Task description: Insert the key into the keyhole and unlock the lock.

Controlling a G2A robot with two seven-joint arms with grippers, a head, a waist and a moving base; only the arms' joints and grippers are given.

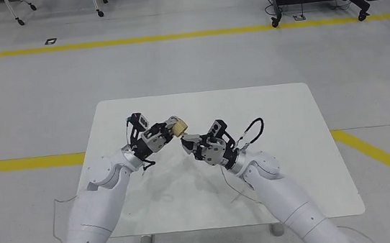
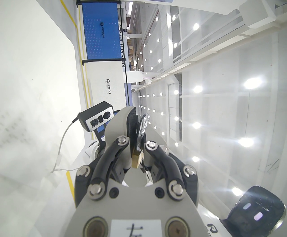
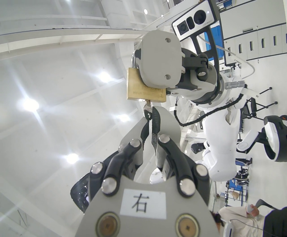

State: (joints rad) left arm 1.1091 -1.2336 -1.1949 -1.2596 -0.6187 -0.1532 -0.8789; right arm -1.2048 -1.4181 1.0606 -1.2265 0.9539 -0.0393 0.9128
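Both arms are bent inward at the elbows with wrists raised, and the two grippers meet tip to tip with the padlock point(image 1: 177, 127) between them. The table point(image 1: 288, 111) lies below the padlock, under its middle. The left gripper point(image 1: 166, 131) is clamped on the padlock, one broad grey finger point(image 3: 159, 62) flat across its brass face. The right gripper point(image 3: 149, 116) is pinched tight on the key point(image 3: 147, 108) and aimed straight at the padlock's end face, the one away from the shackle. The top view gives the layout: the padlock is a small brass block held off the surface, an arm on each side of it. The right wrist view gives the contact — the key's shaft touches the padlock's end face, though how deep it sits cannot be told. The left wrist view gives the other end — the steel shackle point(image 2: 143, 125) stands out past the fingertips, the brass body edge-on in the grip.
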